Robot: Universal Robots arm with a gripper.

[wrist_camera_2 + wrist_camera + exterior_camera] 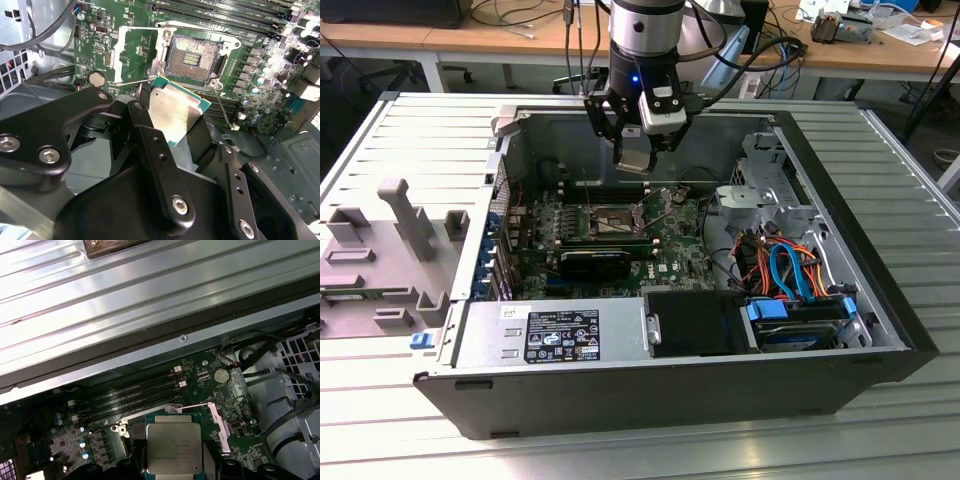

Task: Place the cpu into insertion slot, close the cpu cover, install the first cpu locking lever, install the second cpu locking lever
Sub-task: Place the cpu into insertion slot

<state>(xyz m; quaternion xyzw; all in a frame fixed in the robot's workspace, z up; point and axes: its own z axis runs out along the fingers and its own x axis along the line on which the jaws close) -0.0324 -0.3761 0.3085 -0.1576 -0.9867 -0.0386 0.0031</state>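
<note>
Silver-grey metal catches the light, and that's the cpu (175,112), pinched by its edges between the black fingers (142,125) of the gripper (174,119). The jaws are closed firmly on the chip. In the exterior view the gripper (633,156) hangs in the air over the open computer case (880,300), with the cpu (634,163) held well above the green motherboard (665,245).

Down below, the insertion slot (192,57) lies bare (dark contact field, metal rim), and the chip is not in it. The cpu cover (140,27) is swung open just beside the slot, with green board showing through its square window. A thin wire locking lever (223,107) slants away from the slot's corner.

In the first wrist view the cpu (172,447) shows its flat top. The long black memory slots (130,395) lie just past it, and a coin battery (221,375) sits nearby on the board. The exterior view puts the insertion slot (605,222) near the middle of the case.
</note>
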